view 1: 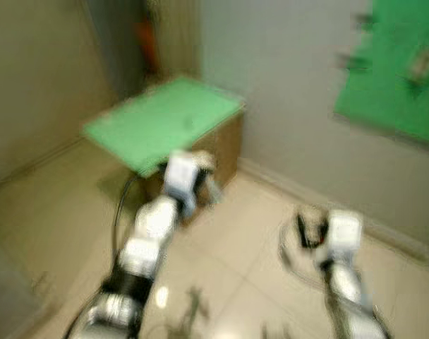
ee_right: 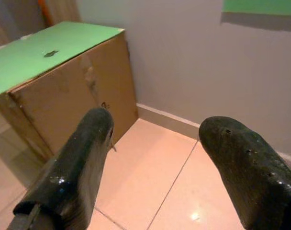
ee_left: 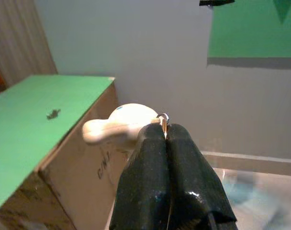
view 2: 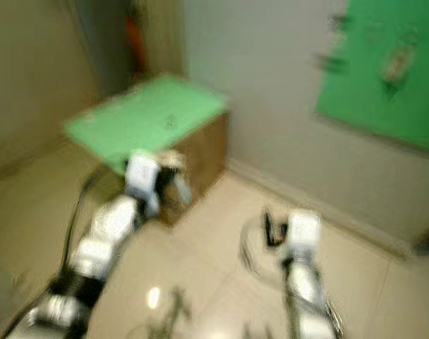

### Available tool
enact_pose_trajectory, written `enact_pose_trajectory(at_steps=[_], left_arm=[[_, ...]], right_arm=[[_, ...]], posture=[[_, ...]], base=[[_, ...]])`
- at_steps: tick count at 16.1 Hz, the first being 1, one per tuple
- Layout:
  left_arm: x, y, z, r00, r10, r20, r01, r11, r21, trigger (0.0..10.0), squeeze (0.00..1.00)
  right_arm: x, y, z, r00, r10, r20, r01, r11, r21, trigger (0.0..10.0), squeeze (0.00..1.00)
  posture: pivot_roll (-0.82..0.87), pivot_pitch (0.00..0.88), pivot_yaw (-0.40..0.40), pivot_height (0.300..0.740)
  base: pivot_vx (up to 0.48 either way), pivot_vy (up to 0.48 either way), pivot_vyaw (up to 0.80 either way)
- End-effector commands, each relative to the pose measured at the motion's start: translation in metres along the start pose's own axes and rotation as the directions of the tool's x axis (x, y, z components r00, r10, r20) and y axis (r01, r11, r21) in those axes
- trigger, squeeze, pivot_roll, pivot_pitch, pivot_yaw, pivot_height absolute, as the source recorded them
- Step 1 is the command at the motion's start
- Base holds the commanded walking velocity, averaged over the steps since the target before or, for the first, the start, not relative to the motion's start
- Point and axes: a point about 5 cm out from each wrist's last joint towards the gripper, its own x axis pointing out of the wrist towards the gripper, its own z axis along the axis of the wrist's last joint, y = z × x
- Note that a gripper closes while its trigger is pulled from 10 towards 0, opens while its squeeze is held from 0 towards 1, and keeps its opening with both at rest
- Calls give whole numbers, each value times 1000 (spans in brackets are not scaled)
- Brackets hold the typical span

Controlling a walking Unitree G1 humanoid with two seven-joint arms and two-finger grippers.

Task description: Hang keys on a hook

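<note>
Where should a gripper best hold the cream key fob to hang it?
At the metal ring end, as the left gripper does now: fingers pinched shut there, coming from behind, so the rounded cream key fob points sideways to the left.

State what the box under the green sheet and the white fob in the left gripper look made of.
Box: corrugated cardboard, matte brown, with scuffed, creased sides. Fob: likely smooth, slightly glossy cream plastic, on a small metal ring, pinched in the shut left gripper.

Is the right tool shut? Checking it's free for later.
No, the right tool is open, its two black fingers spread wide with floor between.
</note>
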Motion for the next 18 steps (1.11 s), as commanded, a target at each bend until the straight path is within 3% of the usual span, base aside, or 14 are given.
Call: enact_pose_trajectory(at_steps=[1, 6, 9, 18], left_arm=[[5, -3, 9, 999, -24, 34, 24, 1000, 11, 10000, 0], [5, -6, 8, 998, -46, 32, 46, 999, 9, 10000, 0], [5, -8, 7, 997, -69, 29, 69, 998, 15, 10000, 0], [8, -13, 8, 987, -159, 21, 157, 986, 53, 10000, 0]], right_arm=[[3, 1, 7, 1000, 7, 27, -7, 1000, -17, 10000, 0], [3, 18, 6, 996, 83, 28, -81, 996, -41, 10000, 0], [5, 16, 6, 997, 75, 28, -74, 997, -38, 10000, 0], [10, 9, 6, 998, 53, 34, -52, 998, -30, 10000, 0]], posture=[[-194, 0, 62, 740], [-195, 0, 65, 740], [-193, 0, 70, 740], [-190, 0, 78, 740]], base=[[442, 0, 0], [446, 0, 0], [467, 0, 0], [475, 0, -721]])
